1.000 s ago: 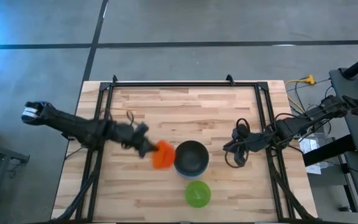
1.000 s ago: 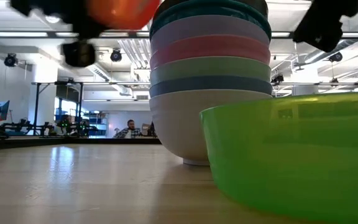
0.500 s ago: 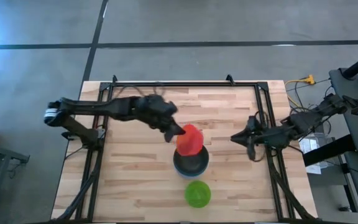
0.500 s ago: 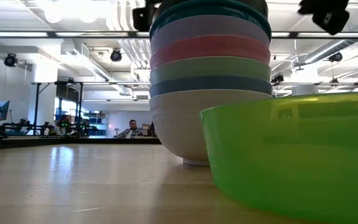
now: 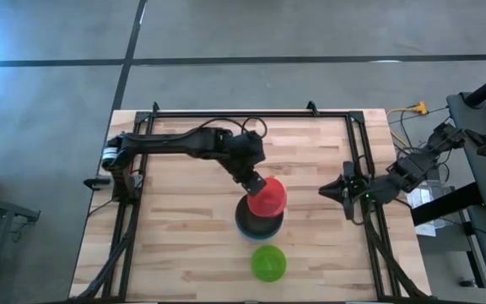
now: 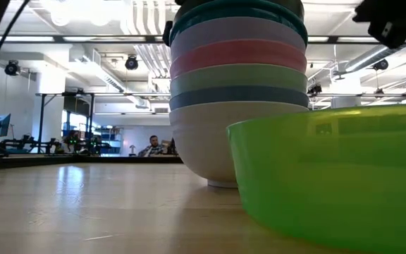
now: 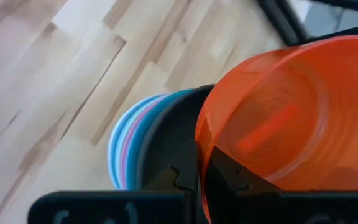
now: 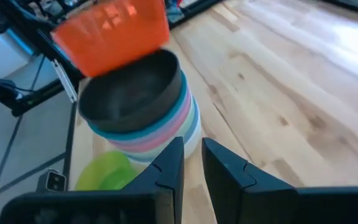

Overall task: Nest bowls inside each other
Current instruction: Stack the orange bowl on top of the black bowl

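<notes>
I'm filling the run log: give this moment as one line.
left gripper: shut on red bowl, above the bowl stack | right gripper: waiting at table's right edge | green bowl: loose on table
</notes>
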Available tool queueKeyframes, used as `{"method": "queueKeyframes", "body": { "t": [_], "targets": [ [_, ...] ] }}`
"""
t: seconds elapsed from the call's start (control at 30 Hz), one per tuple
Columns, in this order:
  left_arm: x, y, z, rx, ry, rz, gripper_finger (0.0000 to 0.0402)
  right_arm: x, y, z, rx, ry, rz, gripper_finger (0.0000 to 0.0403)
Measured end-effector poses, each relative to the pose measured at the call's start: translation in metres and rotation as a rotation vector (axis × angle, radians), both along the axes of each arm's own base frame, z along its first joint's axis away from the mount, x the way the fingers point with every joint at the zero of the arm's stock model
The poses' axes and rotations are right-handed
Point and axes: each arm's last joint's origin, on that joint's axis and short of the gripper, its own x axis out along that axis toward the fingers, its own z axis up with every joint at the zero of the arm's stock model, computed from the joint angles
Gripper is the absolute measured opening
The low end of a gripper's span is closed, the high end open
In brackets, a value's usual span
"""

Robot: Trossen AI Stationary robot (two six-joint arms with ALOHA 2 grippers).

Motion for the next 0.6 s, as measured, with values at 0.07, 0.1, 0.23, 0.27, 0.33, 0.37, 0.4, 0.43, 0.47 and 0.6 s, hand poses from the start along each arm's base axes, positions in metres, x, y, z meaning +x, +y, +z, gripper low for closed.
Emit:
{"method": "queueKeyframes", "body": {
  "t": [0.07,0.1,0.23,0.27,0.33,0.37,0.4,0.43,0.47,0.6],
  "targets": [
    [0.002,0.0,0.003,-0.001,0.033,-0.001,0.0,0.001,0.001,-0.009,0.016,0.018,-0.011,0.0054],
    [0.003,-0.001,0.006,-0.001,0.038,-0.003,0.0,0.001,0.002,-0.013,0.023,0.023,-0.015,0.0054],
    [0.007,-0.006,0.016,-0.001,0.031,-0.015,0.0,0.003,0.003,-0.026,0.053,0.027,-0.027,0.0054],
    [0.008,-0.007,0.017,-0.001,0.037,-0.017,0.0,0.004,0.004,-0.029,0.059,0.026,-0.028,0.0054],
    [0.01,-0.009,0.017,0.006,0.057,-0.013,0.0,0.005,0.005,-0.034,0.069,0.018,-0.029,0.0054],
    [0.011,-0.011,0.014,0.011,0.082,-0.001,0.0,0.005,0.005,-0.035,0.077,0.007,-0.028,0.0054],
    [0.014,-0.014,0.009,0.011,0.104,0.0,0.0,0.006,0.006,-0.035,0.084,-0.003,-0.028,0.0054],
    [0.017,-0.016,0.005,0.009,0.113,-0.007,0.0,0.007,0.006,-0.035,0.091,-0.012,-0.027,0.0054],
    [0.02,-0.02,0.001,0.01,0.129,-0.014,0.0,0.007,0.006,-0.035,0.092,-0.019,-0.025,0.0054],
    [0.03,-0.032,-0.015,0.013,0.207,-0.044,0.0,0.008,0.007,-0.035,0.103,-0.036,-0.023,0.0054]
  ]
}}
